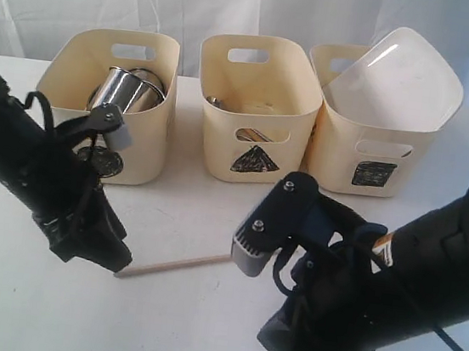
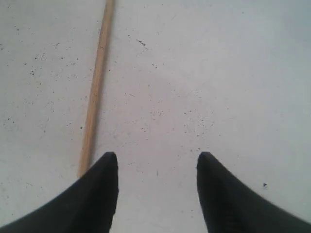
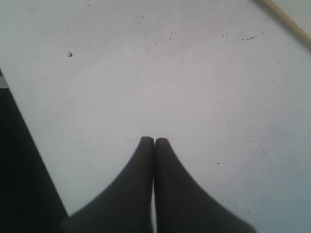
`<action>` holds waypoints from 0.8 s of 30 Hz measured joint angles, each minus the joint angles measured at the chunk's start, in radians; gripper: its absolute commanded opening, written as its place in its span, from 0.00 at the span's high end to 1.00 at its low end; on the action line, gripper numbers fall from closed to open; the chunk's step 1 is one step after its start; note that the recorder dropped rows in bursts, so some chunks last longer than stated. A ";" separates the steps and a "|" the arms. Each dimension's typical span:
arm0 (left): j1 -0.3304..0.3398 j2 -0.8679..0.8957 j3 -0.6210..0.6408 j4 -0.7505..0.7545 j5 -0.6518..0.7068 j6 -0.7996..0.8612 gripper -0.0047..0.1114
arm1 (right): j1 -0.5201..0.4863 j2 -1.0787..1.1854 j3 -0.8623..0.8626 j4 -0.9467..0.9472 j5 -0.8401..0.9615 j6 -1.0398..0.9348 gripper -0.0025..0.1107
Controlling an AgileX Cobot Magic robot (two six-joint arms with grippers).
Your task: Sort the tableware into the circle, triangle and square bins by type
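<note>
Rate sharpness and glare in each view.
Exterior view: backlit curtain, plate washed out, mug glinting. Left wrist view: chopstick fairly crisp, open fingertips blurred. Right wrist view: even light, shut fingertips soft, chopstick blurred at the edge.

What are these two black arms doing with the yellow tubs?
Two robot arms are sorting tableware into three cream-yellow plastic tubs. The left tub holds shiny steel mugs. The triangle-marked middle tub has contents I cannot make out, and the square-marked tub holds a large white square plate. One thin wooden chopstick lies on the white table. The left hand is open just beside it, gripping nothing, and the right hand is shut and empty.
</note>
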 measured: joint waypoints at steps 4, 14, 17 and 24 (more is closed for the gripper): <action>-0.050 0.077 -0.059 0.045 -0.026 -0.004 0.51 | 0.000 -0.011 0.015 0.002 0.002 0.000 0.98; -0.146 0.291 -0.261 0.329 -0.046 -0.171 0.51 | 0.000 -0.012 0.023 0.002 0.002 0.004 0.98; -0.189 0.326 -0.289 0.385 -0.031 -0.205 0.51 | 0.000 -0.012 0.023 0.004 0.002 0.004 0.98; -0.242 0.358 -0.328 0.508 -0.001 -0.304 0.57 | 0.000 -0.012 0.023 0.004 0.002 0.004 0.98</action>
